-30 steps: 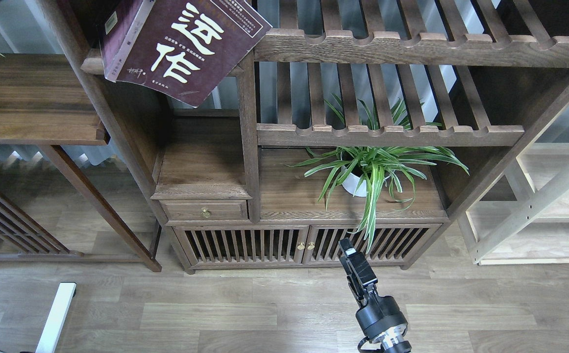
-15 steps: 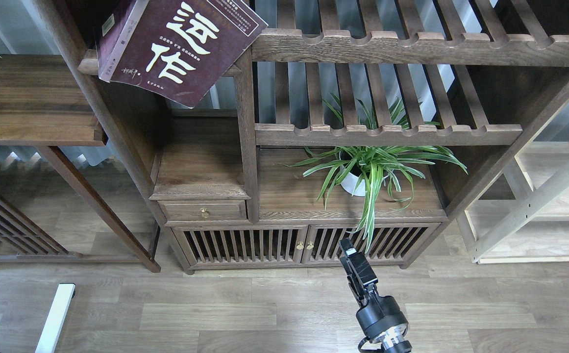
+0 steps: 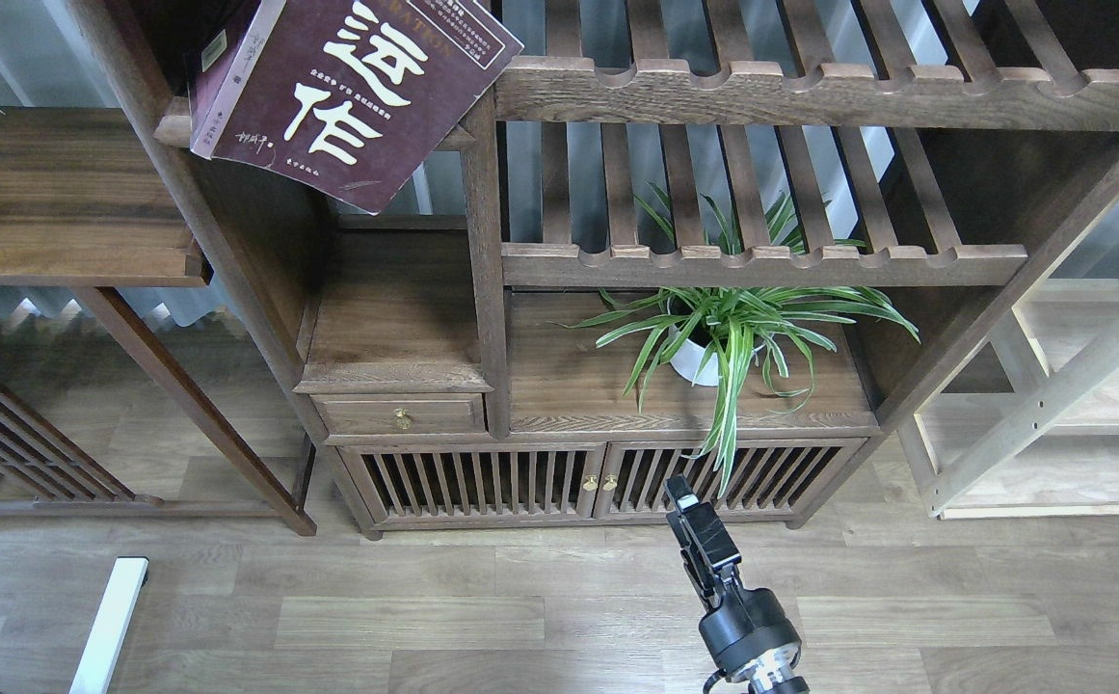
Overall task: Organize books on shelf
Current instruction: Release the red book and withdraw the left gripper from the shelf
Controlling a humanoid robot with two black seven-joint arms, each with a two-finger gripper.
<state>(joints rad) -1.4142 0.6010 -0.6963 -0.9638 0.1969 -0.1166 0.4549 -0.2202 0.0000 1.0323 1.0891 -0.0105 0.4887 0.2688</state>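
A large maroon-brown book [image 3: 347,92] with big cream Chinese characters lies tilted at the top left. It rests over the dark wooden shelf [image 3: 172,127], and its lower corner hangs out past the shelf's front edge. The book's upper part is cut off by the top of the view. My right gripper [image 3: 682,493] stands low in the middle, in front of the cabinet doors and far below the book. It is dark and seen lengthwise from above, so its fingers cannot be told apart. The left gripper is out of view.
Two slatted racks [image 3: 761,260] with scalloped front rails fill the upper right. Below them stands a potted spider plant [image 3: 728,337]. A small drawer [image 3: 400,414] and slatted doors [image 3: 482,482] sit beneath. A broad dark board [image 3: 58,193] is at the left, a pale wood frame [image 3: 1051,405] at the right.
The maroon book has shifted slightly to the left. My right gripper has hardly moved.
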